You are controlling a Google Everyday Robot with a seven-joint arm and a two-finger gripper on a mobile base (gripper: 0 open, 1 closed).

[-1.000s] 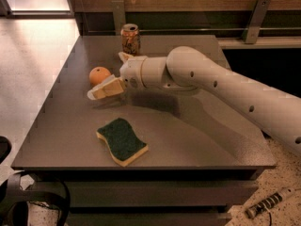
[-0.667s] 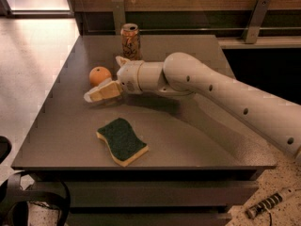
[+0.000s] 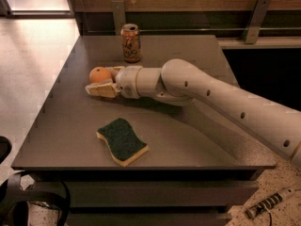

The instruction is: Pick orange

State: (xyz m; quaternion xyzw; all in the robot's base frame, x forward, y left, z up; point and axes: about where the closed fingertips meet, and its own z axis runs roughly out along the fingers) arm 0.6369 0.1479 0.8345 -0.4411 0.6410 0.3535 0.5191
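A small round orange fruit with smooth skin (image 3: 99,74) sits on a dark grey, matte rectangular worktop (image 3: 66,131), in the left half and towards the back. The robot's cream-coloured two-finger gripper (image 3: 100,81) reaches it from the right, low over the surface. Its fingers are spread apart and the fruit lies between them. The near finger (image 3: 101,90) stretches along the fruit's front side, just beside it, and the far finger is mostly hidden behind the fruit. Whether either finger touches the skin cannot be told.

Nearer the front edge and slightly to the right lies a wavy-edged sponge with a dark green scouring top and a yellow foam base (image 3: 122,140), flat and well apart from the fruit.

Behind the gripper, close to the back edge, an orange-brown patterned drink can with a silver rim (image 3: 131,43) stands upright, apart from the fruit and from the arm.

The thick, rounded, cream-white robot arm (image 3: 211,95) runs from the gripper's wrist across the middle of the worktop and leaves at the right edge.

On the speckled floor at the lower right lies a striped black and pale cable-like object (image 3: 269,205).
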